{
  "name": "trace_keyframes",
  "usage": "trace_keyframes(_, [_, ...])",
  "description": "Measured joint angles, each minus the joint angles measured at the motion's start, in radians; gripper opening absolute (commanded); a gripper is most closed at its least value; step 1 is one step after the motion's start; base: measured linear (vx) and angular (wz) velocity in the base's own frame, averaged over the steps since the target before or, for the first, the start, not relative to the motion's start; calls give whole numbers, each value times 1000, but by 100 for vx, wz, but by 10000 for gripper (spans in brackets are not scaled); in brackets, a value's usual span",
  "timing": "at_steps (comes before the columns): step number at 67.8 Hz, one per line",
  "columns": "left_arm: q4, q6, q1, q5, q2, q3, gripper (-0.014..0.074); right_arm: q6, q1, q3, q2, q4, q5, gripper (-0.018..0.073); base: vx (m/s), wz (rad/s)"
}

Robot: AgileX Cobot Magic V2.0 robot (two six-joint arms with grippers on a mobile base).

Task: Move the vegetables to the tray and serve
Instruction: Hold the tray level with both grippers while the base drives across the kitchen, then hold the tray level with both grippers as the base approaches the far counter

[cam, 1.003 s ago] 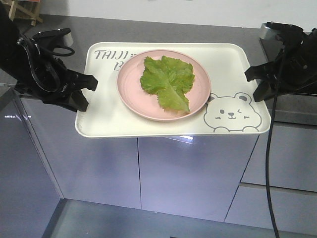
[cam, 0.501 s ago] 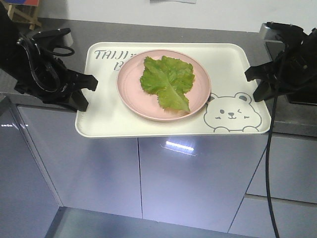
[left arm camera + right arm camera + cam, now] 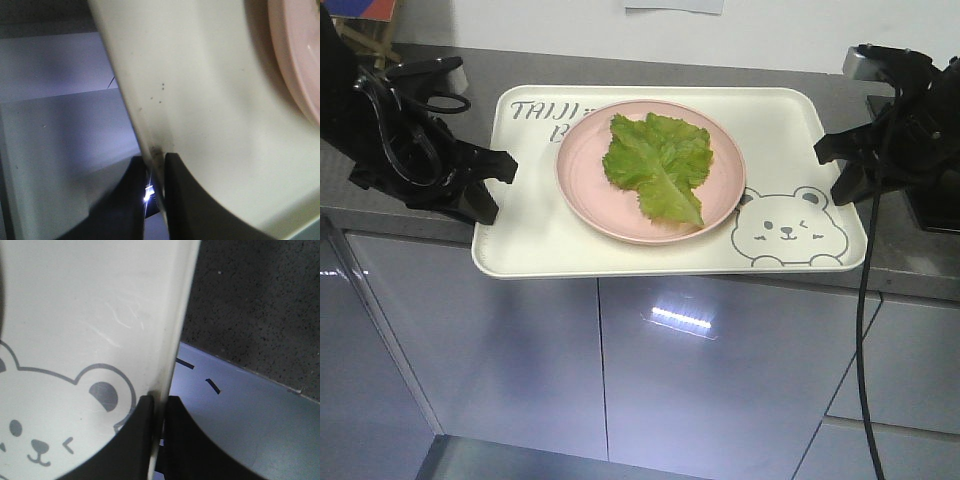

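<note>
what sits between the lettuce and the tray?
A round pink plate: the lettuce leaf lies on it, and it rests on the tray. The front view shows this.

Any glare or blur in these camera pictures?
Front view: sharp, white glare patch on the glossy grey cabinet door. Left wrist view: soft focus on the cream-white rectangular plastic tray, tiny glint by the left hand. Right wrist view: grey bear drawing crisper, right hand a black silhouette.

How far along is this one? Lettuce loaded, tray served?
Done: the lettuce leaf lies on the pink plate, which sits on the tray. In hand: the left hand and right hand each pinch a side rim of it. Left: serving; the tray overhangs the counter, apparently not yet delivered.
</note>
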Motion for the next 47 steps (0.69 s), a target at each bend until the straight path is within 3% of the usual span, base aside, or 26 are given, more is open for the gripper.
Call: trace_keyframes(47, [0,0,0,0,0,0,-6,0,0,0,0,0,0,-6,9,2])
